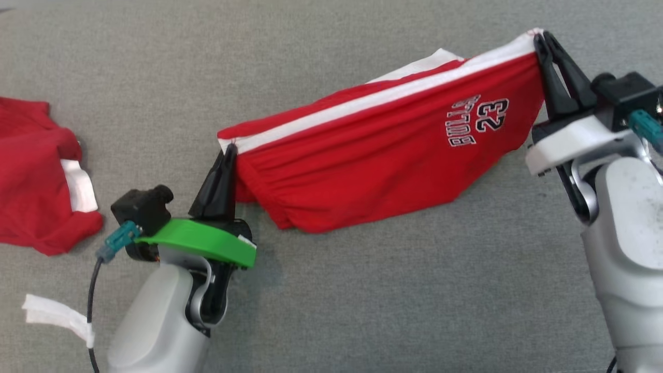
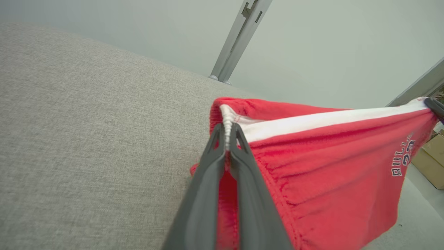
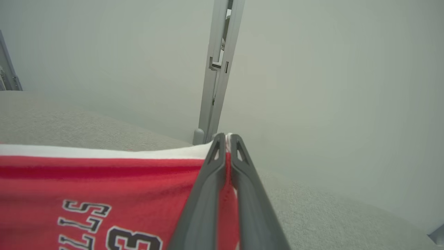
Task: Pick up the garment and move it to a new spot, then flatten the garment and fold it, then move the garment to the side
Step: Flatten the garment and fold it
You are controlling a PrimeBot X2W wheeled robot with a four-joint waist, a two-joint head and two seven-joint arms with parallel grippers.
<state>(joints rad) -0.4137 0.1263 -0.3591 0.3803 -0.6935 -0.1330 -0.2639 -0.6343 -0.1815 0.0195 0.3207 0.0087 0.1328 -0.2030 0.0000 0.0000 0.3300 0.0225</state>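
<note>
The garment [image 1: 373,150] is a pair of red shorts with a white side stripe and a "23" print, stretched taut between my two grippers above the grey cloth surface. My left gripper [image 1: 229,151] is shut on the elastic-waist corner at its lower left end. In the left wrist view the same gripper [image 2: 227,129] pinches the white seam of the garment [image 2: 329,166]. My right gripper [image 1: 541,39] is shut on the upper right corner by the white stripe. The right wrist view has that gripper [image 3: 227,139] clamped on the edge of the garment [image 3: 104,187].
A second red piece of clothing [image 1: 36,176] with a white patch lies crumpled at the left edge. A white tape strip [image 1: 57,313] hangs on the left arm's cable. A metal post [image 3: 216,69] stands at the far edge before a pale wall. A cardboard box [image 2: 432,159] sits off to the side.
</note>
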